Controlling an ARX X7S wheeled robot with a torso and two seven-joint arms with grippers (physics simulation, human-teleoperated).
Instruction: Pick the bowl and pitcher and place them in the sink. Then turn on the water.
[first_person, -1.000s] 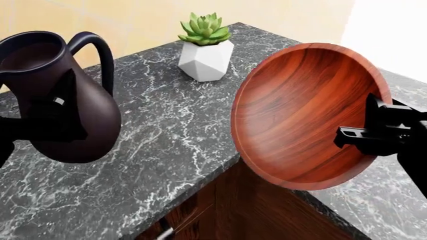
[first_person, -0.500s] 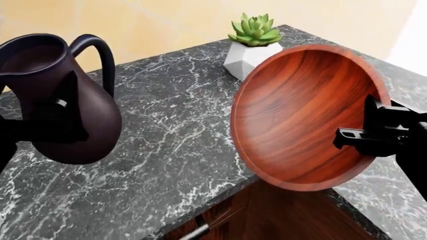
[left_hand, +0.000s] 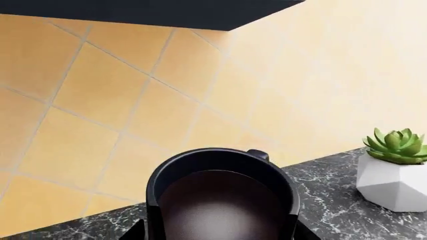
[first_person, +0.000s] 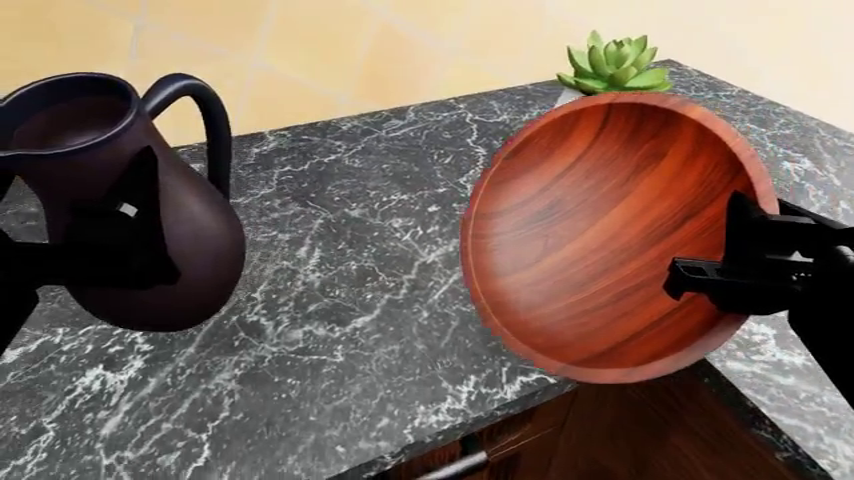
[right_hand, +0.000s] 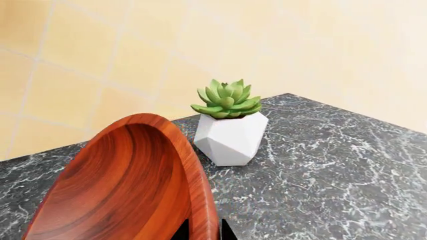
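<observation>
1. Pitcher (first_person: 114, 200) hanging in the air on the left, above the marbled table (first_person: 360, 280), upright, handle loop pointing toward the middle. Left pincer (first_person: 127, 235) clamping its belly from the near side.
2. Bowl (first_person: 601, 230) riding on the right, tipped up almost on edge, hollow side facing the middle. Right pincer (first_person: 727, 270) pinching the thin rim at the outer edge; showing the same in the right wrist view, rim (right_hand: 203, 210) running straight down between the two tips.
3. Handling guess: probably looking at a heavy, brittle, glossy ceramic pitcher, so likely slipping if squeezed lightly on that round belly. Handle or neck seeming like the safer hold. Wooden bowl probably being light and stiff, but a rim pinch on something that wide inviting it to swing or twist.
4. Contents: peering down the pitcher mouth (left_hand: 220, 200) from the left wrist view, seeing only a dark, shiny inside, nothing obviously in it. Bowl looking bare inside, just wood grain.
5. Succulent in a white faceted pot (right_hand: 230, 135) sitting on the table behind the bowl. Not spotting any sink or faucet in any view, so both placements not yet done.
</observation>
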